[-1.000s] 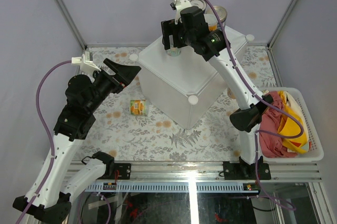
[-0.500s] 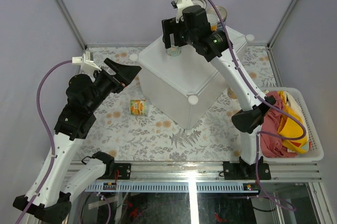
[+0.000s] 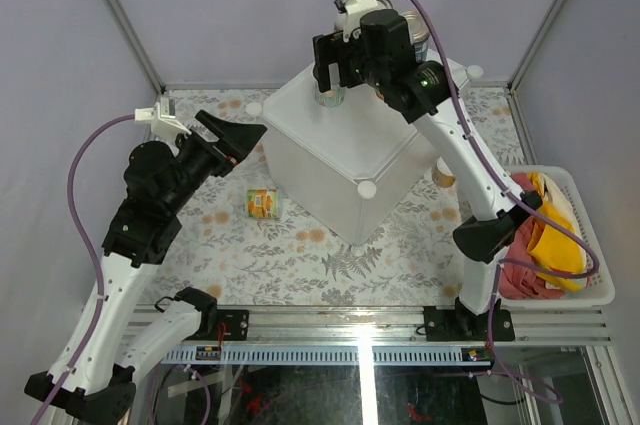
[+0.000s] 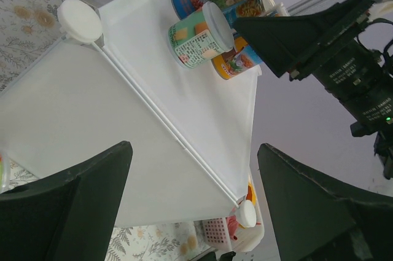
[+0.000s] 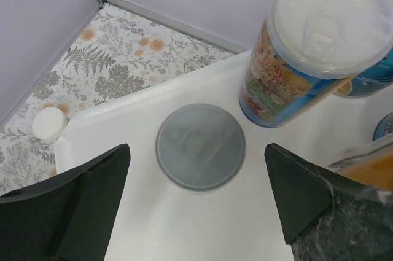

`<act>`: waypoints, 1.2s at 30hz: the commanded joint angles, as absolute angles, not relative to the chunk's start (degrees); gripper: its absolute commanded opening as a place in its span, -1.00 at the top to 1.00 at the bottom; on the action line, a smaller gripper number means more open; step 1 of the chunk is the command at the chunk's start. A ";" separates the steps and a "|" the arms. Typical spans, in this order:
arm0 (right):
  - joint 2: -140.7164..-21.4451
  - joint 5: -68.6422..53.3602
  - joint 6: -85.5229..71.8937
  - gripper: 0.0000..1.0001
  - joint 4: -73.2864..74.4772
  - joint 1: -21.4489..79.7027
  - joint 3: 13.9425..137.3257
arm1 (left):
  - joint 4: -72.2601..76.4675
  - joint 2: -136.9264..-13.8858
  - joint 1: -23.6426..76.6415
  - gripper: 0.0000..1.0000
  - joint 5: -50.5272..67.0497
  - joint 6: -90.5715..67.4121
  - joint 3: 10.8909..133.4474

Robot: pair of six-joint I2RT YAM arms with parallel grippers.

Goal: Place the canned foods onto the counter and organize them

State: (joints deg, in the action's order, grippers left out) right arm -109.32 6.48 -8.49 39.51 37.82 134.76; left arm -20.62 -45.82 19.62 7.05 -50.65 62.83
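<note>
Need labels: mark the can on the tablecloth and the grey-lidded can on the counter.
can on the tablecloth (image 3: pixel 262 204): top view, its yellow label.
grey-lidded can (image 5: pixel 201 146): right wrist view, lid centre.

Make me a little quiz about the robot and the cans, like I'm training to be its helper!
1. True or false: the right hand is squeezing the grey-lidded can that stands on the counter.
2. Fill in the blank: the left hand is open and holds ____.
3. Pick one: where is the yellow can? A) on the counter. B) on the flowery table. C) in the left hand.

Key:
1. False. It hangs open above the can.
2. Nothing.
3. B.
</note>
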 commanded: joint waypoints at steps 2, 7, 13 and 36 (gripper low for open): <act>-102.41 6.20 -5.28 -0.99 34.12 39.20 132.83 | -19.10 -45.09 19.07 -0.67 6.42 -50.01 62.67; -97.24 4.30 -3.23 -0.99 29.19 40.00 126.31 | -18.86 -44.55 19.07 -0.67 5.88 -50.46 62.52; -90.10 -0.08 -1.33 -0.99 22.37 40.30 116.90 | -18.70 -43.45 19.07 -0.67 5.26 -51.65 62.05; -65.22 33.17 -11.26 -0.91 18.93 40.25 89.51 | -20.61 -41.85 19.07 -0.67 3.82 -50.56 62.02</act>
State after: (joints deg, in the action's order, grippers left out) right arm -69.17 17.32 -7.18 12.93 40.01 92.62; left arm -20.80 -42.81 19.44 4.45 -51.77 62.48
